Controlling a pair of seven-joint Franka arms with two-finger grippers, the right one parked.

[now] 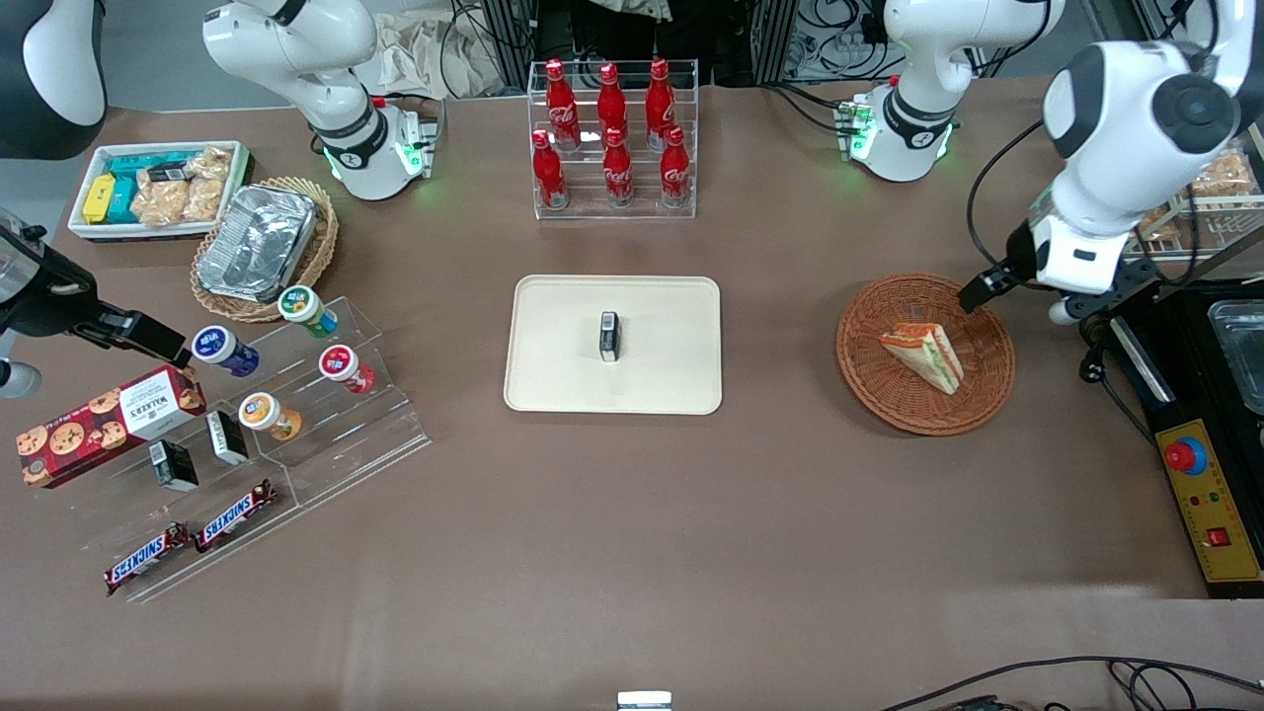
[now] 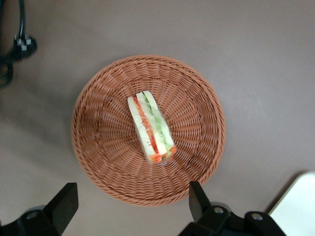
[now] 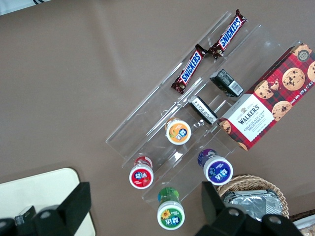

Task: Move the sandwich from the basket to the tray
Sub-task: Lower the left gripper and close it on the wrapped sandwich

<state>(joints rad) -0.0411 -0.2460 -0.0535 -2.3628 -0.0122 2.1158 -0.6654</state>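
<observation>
End effector (image 2: 133,206) spread wide above unlabelled sandwich (image 2: 151,128) in basket (image 2: 98,147)

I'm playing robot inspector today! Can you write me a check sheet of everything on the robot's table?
Surface: brown table, flat.
Job's things: sandwich lies in the reddish basket; cream tray sits mid-table with a small dark box standing on it.
Clutter: red bottles in a clear rack; clear stepped stand with small cups, Snickers bars and cookie box; tan basket holding a foil container; white box of snacks.
Grippers: gripper open, above the reddish basket, holding nothing.
Cables: black cable on the working arm; plug on the table beside the basket.
Surroundings: control box with red button at the working arm's end.
</observation>
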